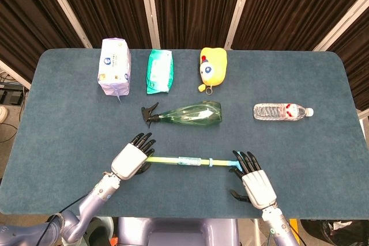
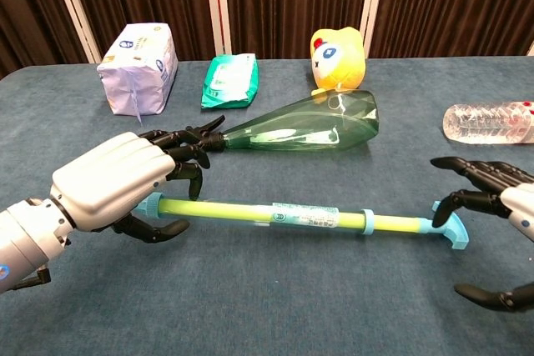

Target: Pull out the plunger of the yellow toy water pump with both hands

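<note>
Dark blue-teal table (image 1: 69,136) with rounded corners, felt-like top, evenly lit. Behind it, dark brown pleated curtains (image 1: 190,4) across the whole back, broken by pale slanted uprights (image 1: 151,7). At left edge of head view, grey floor (image 1: 7,105) with cables. At bottom right, a strip of yellow floor marking (image 1: 294,231).

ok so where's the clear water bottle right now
In the head view, the clear water bottle lies on its side on the table's right part, right of the green spray bottle, beyond the right hand.
</note>
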